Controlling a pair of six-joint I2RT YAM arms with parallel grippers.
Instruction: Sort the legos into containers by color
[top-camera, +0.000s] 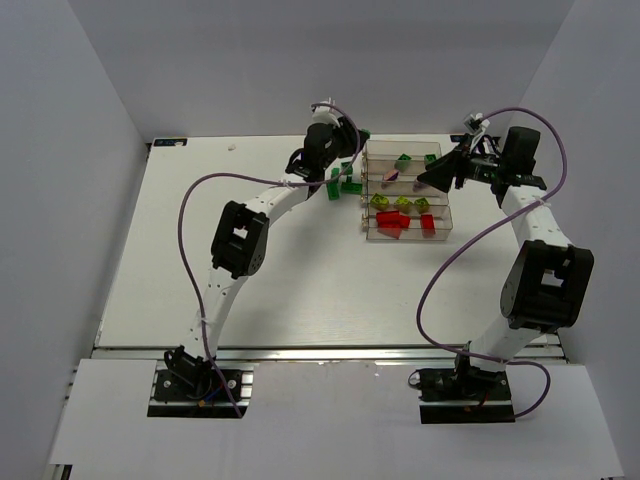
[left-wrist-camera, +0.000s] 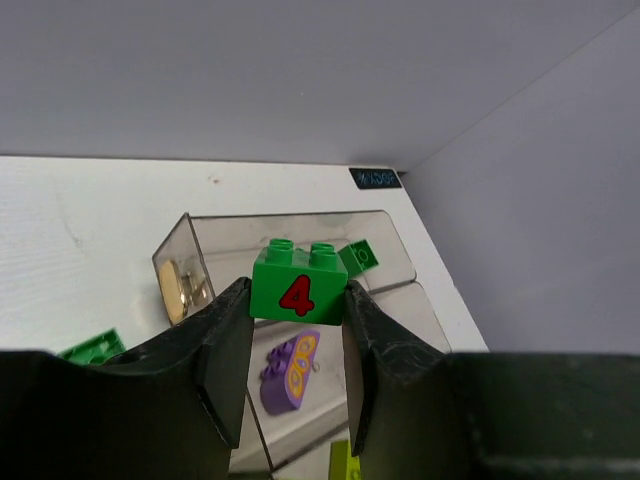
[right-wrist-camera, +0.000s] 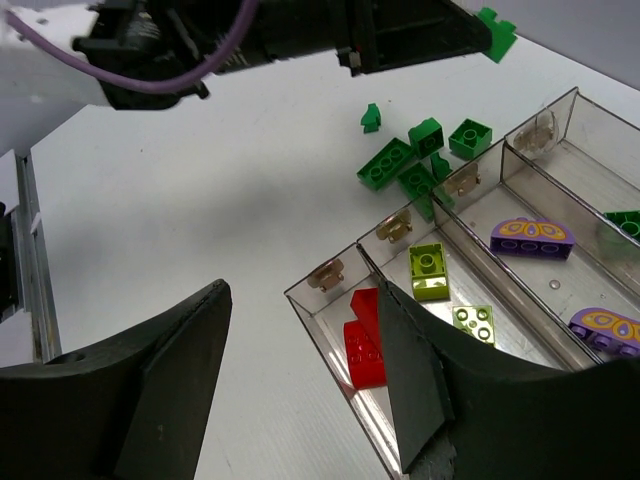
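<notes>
My left gripper (left-wrist-camera: 297, 300) is shut on a green brick marked with a red 4 (left-wrist-camera: 298, 285) and holds it above the near end of the far bin of the clear containers (left-wrist-camera: 395, 250). That bin holds two green bricks (left-wrist-camera: 358, 257). The bin beside it holds a purple brick (left-wrist-camera: 289, 372). From above, the left gripper (top-camera: 356, 136) is at the block's far left corner (top-camera: 366, 148). My right gripper (right-wrist-camera: 300, 330) is open and empty above the purple bin's right end. Yellow-green bricks (right-wrist-camera: 428, 270) fill the adjoining bin.
Several loose green bricks (right-wrist-camera: 410, 165) lie on the table just left of the containers, and they also show in the top view (top-camera: 342, 180). White walls close in the table at the back and sides. The right gripper (top-camera: 428, 180) hangs over the block's right end.
</notes>
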